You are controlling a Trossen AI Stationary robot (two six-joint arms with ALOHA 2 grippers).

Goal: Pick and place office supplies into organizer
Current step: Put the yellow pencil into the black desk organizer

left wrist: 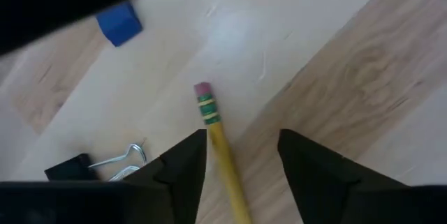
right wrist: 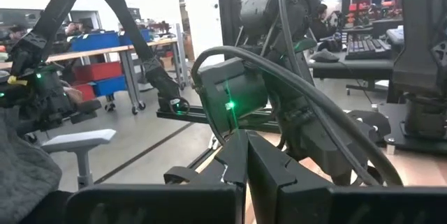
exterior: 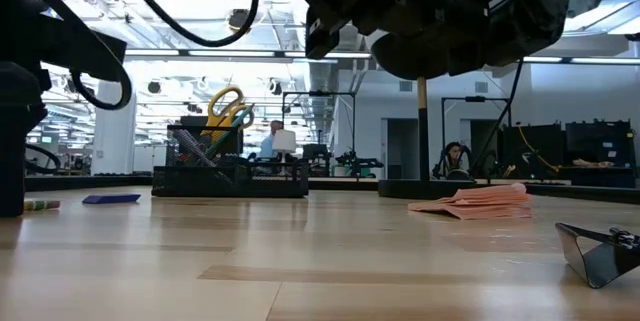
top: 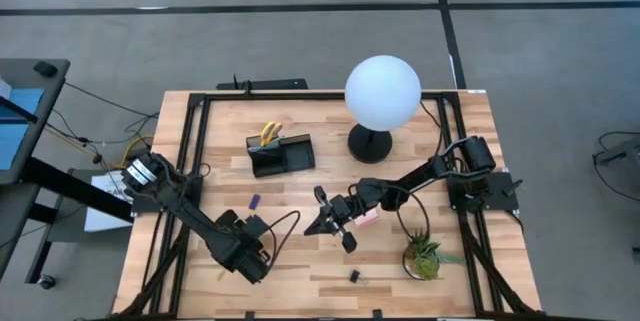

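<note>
We judge pickup step: left pincer open astride pencil, nothing gripped. Next: close, lift, carry to organizer. Right pincer shut, empty, mid-worktop.

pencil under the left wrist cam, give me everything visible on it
The yellow pencil looks wooden, with a pink eraser and a green-banded ferrule at its end. It lies flat on the pale wooden table, its shaft running between the open jaws of the left gripper, which are not gripping it. Its tip is out of view.
</note>
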